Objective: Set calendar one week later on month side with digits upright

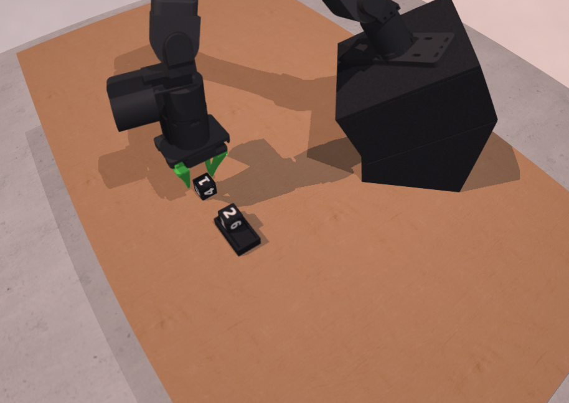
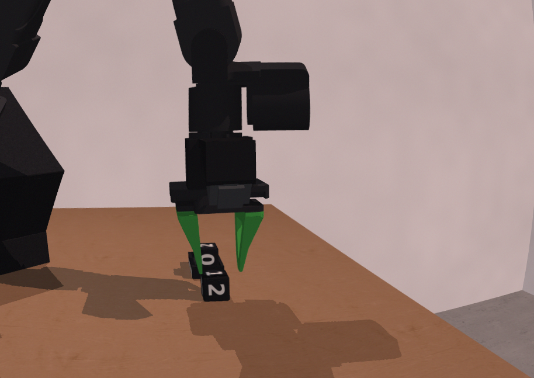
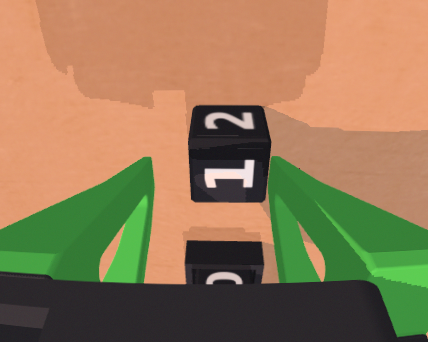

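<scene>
A black cube (image 1: 204,186) with a 1 on top stands on the table outside the tray; it also shows in the exterior view (image 2: 214,285) and the wrist view (image 3: 229,153). My gripper (image 1: 200,179) is open, with its green fingertips on either side of this cube's top and a gap on the left side. The second cube (image 1: 230,217), with a 2 on top and a 6 on its side, stands in the far end of the black tray (image 1: 238,235). The tray's near slot is empty.
The arm's large black base block (image 1: 413,113) stands at the back right of the brown mat. The tray lies flat, a short way in front of the loose cube.
</scene>
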Controlling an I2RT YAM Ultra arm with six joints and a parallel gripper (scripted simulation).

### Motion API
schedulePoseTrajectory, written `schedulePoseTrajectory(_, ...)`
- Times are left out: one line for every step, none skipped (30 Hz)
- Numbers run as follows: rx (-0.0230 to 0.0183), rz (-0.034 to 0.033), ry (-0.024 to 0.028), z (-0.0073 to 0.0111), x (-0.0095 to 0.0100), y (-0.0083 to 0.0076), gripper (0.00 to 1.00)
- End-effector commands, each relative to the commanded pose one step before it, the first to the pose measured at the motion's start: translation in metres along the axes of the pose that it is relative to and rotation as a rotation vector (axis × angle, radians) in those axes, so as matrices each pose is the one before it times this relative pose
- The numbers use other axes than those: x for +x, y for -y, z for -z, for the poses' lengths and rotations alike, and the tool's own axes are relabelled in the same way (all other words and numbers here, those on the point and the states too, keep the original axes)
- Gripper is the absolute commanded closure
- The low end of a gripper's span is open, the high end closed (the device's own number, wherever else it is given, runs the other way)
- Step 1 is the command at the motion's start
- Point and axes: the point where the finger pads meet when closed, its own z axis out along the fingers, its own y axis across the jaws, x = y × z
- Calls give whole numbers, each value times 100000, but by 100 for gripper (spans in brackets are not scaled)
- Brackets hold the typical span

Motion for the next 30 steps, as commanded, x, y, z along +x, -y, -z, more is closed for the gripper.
schedulePoseTrajectory(-1252,-375,1060,2394,-197,-859,55)
schedulePoseTrajectory(-110,-52,3,570,-18,-50,55)
schedulePoseTrajectory(-5,-13,-19,565,-3,-1,55)
schedulePoseTrajectory(-5,-13,-19,565,-3,0,55)
schedulePoseTrajectory(-5,-13,-20,556,-3,0,55)
schedulePoseTrajectory(-4,-13,-19,536,-3,0,55)
schedulePoseTrajectory(-4,-12,-19,507,-3,0,55)
schedulePoseTrajectory(-3,-11,-18,468,-3,0,55)
schedulePoseTrajectory(-3,-10,-16,421,-2,1,55)
schedulePoseTrajectory(-2,-9,-14,364,-2,1,55)
schedulePoseTrajectory(-2,-7,-12,301,-2,1,55)
schedulePoseTrajectory(-1,-6,-9,234,-1,0,55)
schedulePoseTrajectory(-1,-4,-7,169,-1,0,55)
schedulePoseTrajectory(0,0,0,0,0,0,55)
schedulePoseTrajectory(0,0,0,0,0,0,55)
schedulePoseTrajectory(4118,1671,-577,-663,538,1607,55)
schedulePoseTrajectory(-855,-348,120,262,-116,-232,55)
schedulePoseTrajectory(-461,-188,64,134,-62,-120,55)
schedulePoseTrajectory(-21,-8,3,7,-3,-9,55)
schedulePoseTrajectory(6,2,-1,-1,1,3,0)
schedulePoseTrajectory(4,1,0,-1,0,2,0)
schedulePoseTrajectory(2,1,0,0,0,1,0)
schedulePoseTrajectory(2,1,0,0,0,1,0)
schedulePoseTrajectory(2,1,0,0,0,1,0)
schedulePoseTrajectory(1,0,0,0,0,0,0)
schedulePoseTrajectory(1,7,0,0,0,0,0)
schedulePoseTrajectory(1,57,0,0,0,0,0)
schedulePoseTrajectory(1,29,0,0,0,0,0)
schedulePoseTrajectory(0,8,0,0,0,0,0)
schedulePoseTrajectory(0,1,0,0,0,0,0)
